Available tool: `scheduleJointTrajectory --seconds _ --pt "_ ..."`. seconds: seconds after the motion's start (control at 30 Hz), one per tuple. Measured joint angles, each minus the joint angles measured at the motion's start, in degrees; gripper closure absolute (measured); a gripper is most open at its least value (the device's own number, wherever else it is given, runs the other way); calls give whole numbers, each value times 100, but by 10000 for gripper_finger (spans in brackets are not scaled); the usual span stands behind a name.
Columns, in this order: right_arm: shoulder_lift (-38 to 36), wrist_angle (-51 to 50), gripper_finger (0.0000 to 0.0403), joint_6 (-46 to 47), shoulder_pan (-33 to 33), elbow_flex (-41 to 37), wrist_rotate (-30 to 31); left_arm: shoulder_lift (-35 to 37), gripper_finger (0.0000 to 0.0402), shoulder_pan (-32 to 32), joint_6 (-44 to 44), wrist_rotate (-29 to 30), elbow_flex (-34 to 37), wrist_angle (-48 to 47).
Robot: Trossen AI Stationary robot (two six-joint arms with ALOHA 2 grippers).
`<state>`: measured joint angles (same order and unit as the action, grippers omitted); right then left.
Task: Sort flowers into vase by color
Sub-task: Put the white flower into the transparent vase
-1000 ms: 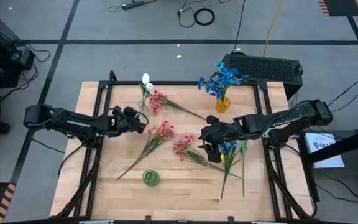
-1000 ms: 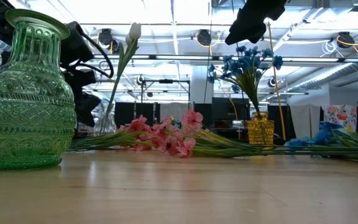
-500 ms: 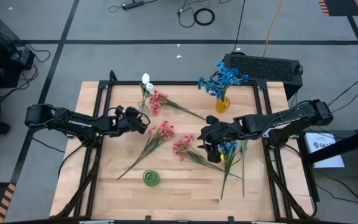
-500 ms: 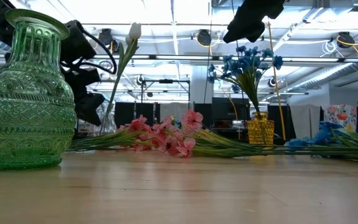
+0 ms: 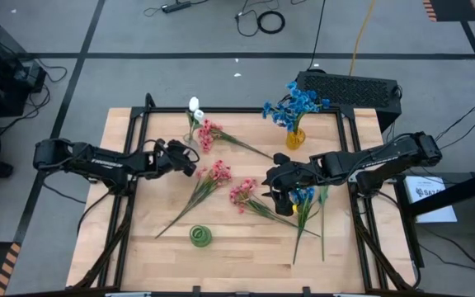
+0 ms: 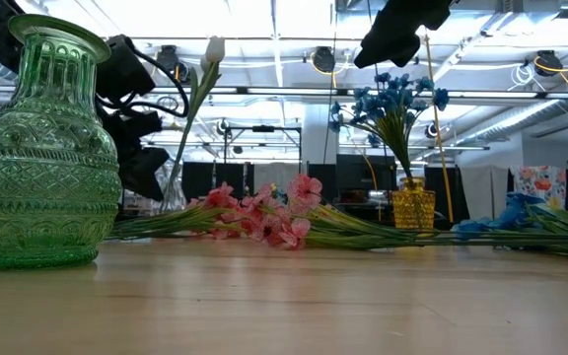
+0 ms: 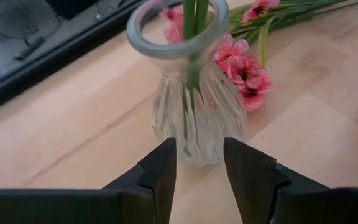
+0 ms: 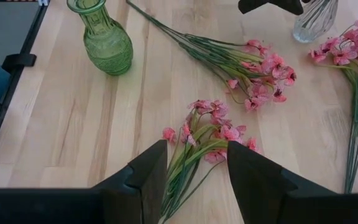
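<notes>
Three pink sprigs (image 5: 218,175) lie loose across the middle of the high view, with a few blue sprigs (image 5: 304,200) at centre right. The blue bunch (image 5: 297,103) already stands in the yellow vase (image 5: 295,138) at upper centre, and a white flower (image 5: 194,106) stands in the clear vase (image 7: 194,118) at upper left. The green vase (image 5: 200,236) at lower centre looks empty, so the pinks are likely meant for it.

The right gripper (image 8: 194,171) hovers over one pink sprig (image 8: 207,134), its jaws parted and holding nothing; this reads as the approach to a pick. Next it needs to descend, close on the stems and carry them to the green vase.

The left gripper (image 7: 197,168) is moving just before the clear vase, jaws apart, nothing held.
</notes>
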<state>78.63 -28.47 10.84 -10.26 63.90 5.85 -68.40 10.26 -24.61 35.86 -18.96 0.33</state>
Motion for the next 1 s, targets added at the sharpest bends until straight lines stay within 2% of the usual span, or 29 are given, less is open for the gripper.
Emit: scheduleJointTrajectory --seconds 0.17,0.3,0.47,0.57,0.63,0.73,0.83,1.0 --pt "0 -4 243 1 1 0 -16 85 261 -59 -223 -580 0 -240" --pt "0 -9 243 1 1 0 -15 167 261 -101 -523 -561 0 -804" --pt "0 -34 243 19 -3 0 -15 168 261 -4 -661 -446 0 -882" --pt "0 -277 243 360 -84 0 16 285 261 -127 -716 -965 -78 -950" --pt "0 -779 243 760 -239 0 49 486 261 -332 -874 -1361 -242 -1065" --pt "2 -1724 243 1734 -649 0 523 912 261 -859 -1004 -1429 -362 -1148" --pt "2 -2605 243 3066 -1070 0 882 1331 261 -1362 -963 -1036 -462 -1123" --pt "30 -3522 243 5440 -1881 0 837 1762 261 -1959 -784 -586 -487 -1102"
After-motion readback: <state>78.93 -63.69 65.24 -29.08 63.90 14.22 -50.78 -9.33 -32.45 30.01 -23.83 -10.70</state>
